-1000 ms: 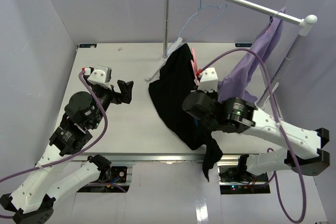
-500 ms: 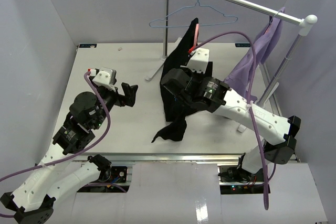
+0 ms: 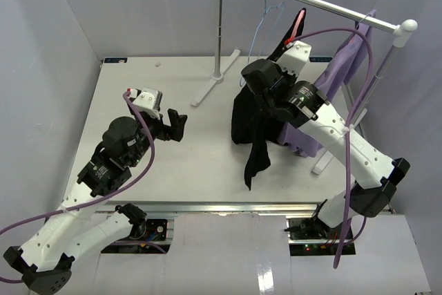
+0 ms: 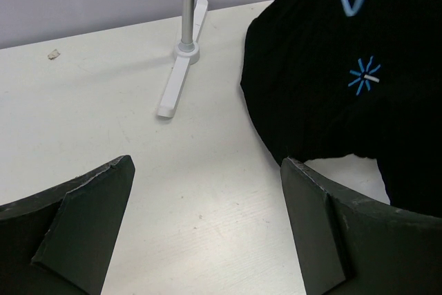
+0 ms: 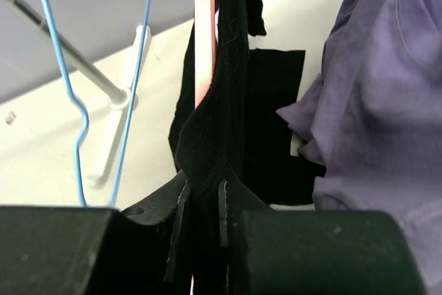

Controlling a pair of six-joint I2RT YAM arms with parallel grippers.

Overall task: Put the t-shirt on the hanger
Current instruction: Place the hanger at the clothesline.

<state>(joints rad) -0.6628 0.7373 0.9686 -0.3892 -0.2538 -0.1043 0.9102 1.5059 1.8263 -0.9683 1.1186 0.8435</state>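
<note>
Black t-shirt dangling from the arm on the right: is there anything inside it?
Yes, a pink plastic hanger: only a narrow pink strip pokes out of the black cloth t-shirt. The fabric hides its shoulder arms.

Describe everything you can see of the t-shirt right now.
The t-shirt is black soft cloth with a small blue star mark. It hangs bunched against the pink hanger, pinched by the shut right end effector. One tail dangles toward the table; contact there is unclear.
</note>
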